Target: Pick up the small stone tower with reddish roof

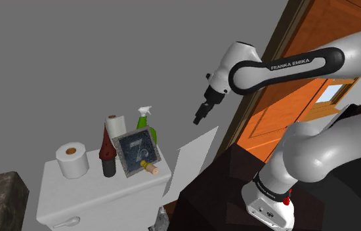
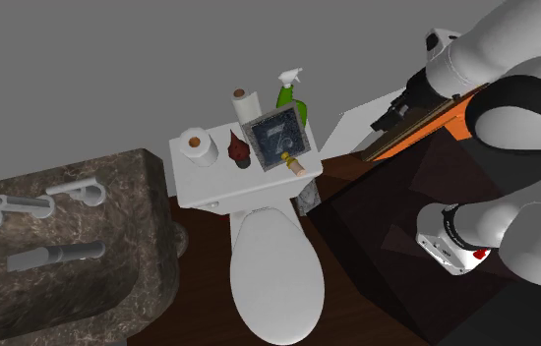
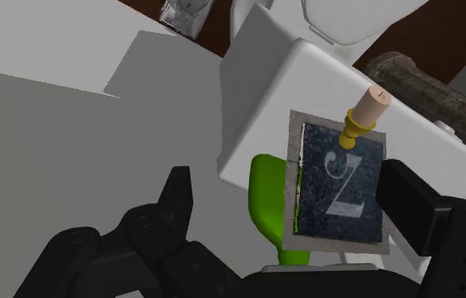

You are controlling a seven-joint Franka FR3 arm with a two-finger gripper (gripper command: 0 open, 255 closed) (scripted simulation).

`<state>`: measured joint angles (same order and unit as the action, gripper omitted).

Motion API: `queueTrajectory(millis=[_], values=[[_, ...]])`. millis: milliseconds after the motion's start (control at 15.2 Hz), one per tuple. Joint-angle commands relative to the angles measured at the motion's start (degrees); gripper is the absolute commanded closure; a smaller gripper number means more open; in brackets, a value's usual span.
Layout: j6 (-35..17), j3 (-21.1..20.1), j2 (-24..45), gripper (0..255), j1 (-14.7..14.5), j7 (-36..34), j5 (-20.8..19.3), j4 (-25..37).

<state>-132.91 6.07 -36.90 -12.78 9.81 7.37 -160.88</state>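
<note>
Jaws released, empty, up in the air off the end of the toilet cistern (image 1: pixel 107 197)
Small tower with reddish roof (image 1: pixel 107 152) upright on cistern lid, between toilet roll (image 1: pixel 73 159) and framed plaque (image 1: pixel 133 152); well apart from jaws, below them and toward the shoulder view's left. Green spray bottle (image 1: pixel 148 128) half hidden behind plaque; tower's dark base easy to make out

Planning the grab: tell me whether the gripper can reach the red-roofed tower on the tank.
Probably yes, from above: nothing stands over the tower; sideways, the framed slab beside it blocks the open gripper.
</note>
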Motion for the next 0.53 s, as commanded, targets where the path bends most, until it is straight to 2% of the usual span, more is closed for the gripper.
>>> queueTrajectory(millis=[0,264,462], values=[[-7.1,0.8,3.1,0,-2.7,2.2,2.8,-1.1],[-20.8,3.8,11.0,0,-10.9,8.5,10.6,-1.6],[-30.2,9.2,17.6,0,-21.1,17.0,20.7,-0.2]])
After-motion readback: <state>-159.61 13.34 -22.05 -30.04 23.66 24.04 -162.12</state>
